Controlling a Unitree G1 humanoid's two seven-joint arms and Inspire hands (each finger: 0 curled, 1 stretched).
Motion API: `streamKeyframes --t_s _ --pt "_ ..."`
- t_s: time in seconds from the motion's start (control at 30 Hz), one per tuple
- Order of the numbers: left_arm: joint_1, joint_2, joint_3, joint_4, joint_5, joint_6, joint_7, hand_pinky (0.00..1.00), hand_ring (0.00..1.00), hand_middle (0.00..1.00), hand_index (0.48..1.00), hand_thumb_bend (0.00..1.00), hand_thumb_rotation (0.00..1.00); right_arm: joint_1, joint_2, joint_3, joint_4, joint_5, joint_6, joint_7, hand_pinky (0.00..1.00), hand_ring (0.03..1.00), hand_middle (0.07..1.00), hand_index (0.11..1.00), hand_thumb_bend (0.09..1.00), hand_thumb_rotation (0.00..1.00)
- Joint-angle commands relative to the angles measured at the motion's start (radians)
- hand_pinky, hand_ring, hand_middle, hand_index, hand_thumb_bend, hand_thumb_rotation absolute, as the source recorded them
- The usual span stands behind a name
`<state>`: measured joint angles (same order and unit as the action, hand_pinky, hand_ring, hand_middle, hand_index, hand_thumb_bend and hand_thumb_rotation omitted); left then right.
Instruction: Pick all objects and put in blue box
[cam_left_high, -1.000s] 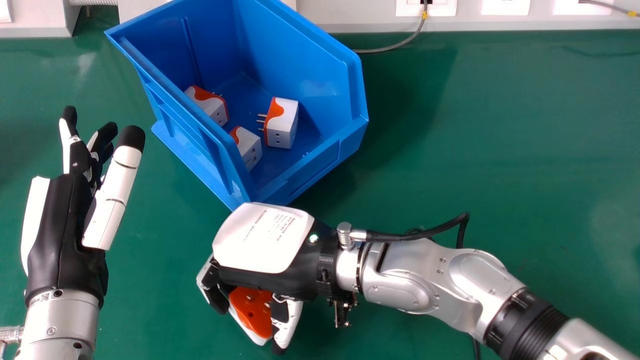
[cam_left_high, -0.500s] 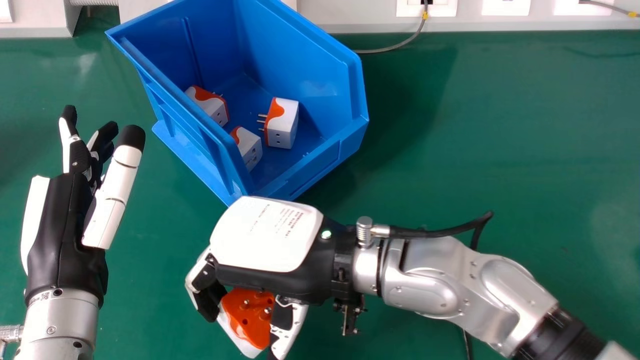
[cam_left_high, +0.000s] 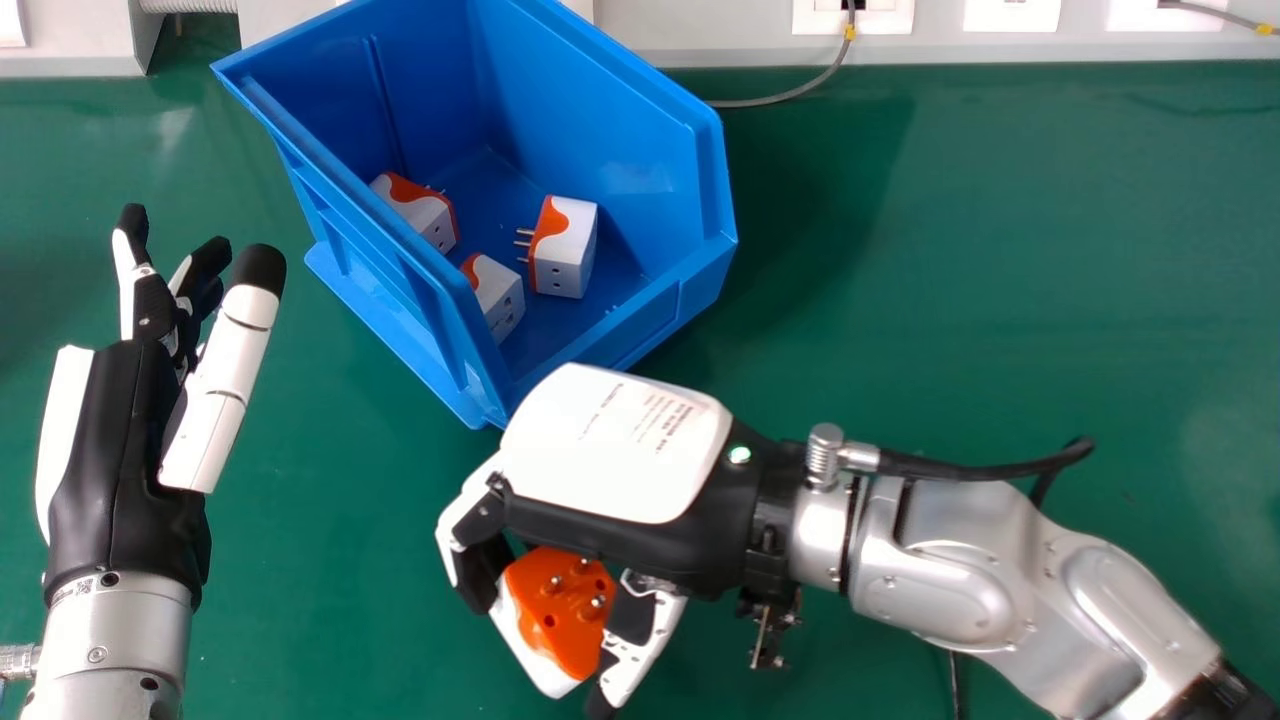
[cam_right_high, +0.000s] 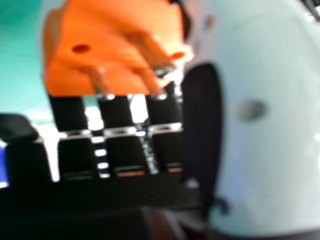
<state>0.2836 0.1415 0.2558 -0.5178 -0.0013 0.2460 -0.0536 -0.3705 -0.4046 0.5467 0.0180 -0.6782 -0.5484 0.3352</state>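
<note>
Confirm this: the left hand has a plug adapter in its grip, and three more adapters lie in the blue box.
Wrong hand: the head view shows the right hand gripping the plug adapter. Three more adapters do lie in the blue box.

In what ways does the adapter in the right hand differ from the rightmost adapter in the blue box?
The held adapter is gripped by the right hand, outside the blue box; the rightmost adapter rests inside it, on its floor. The held adapter turns its orange pin side toward the head camera, while the rightmost adapter points its pins to the view's left. Both are white and orange, with metal pins.
</note>
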Motion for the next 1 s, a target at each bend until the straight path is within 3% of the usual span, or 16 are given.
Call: streamKeyframes --t_s 0.0,0.43,0.63,0.97 --pt "-0.009 0.013 0.008 -0.008 -0.006 -0.017 -0.004 0.9 0.96 0.95 0.945 0.7 0.83 0.014 -0.011 -0.034 -0.053 0.033 0.01 0.009 0.07 0.112 0.468 0.477 0.519 0.0" --pt "-0.02 0.016 0.017 0.01 -0.006 -0.017 -0.009 0.9 0.96 0.95 0.944 0.7 0.83 0.092 -0.145 -0.172 -0.135 0.056 0.008 0.024 0.04 0.08 0.47 0.476 0.517 0.0" --pt "-0.021 0.014 0.014 0.009 0.0 -0.016 -0.005 0.9 0.96 0.94 0.944 0.7 0.83 0.097 -0.175 -0.224 -0.132 0.084 0.02 0.038 0.04 0.082 0.47 0.475 0.517 0.0" --pt "-0.026 0.014 0.013 0.021 0.002 -0.02 -0.003 0.89 0.96 0.94 0.938 0.71 0.83 0.027 -0.176 -0.293 -0.081 0.055 0.032 -0.012 0.09 0.143 0.42 0.503 0.508 0.0"
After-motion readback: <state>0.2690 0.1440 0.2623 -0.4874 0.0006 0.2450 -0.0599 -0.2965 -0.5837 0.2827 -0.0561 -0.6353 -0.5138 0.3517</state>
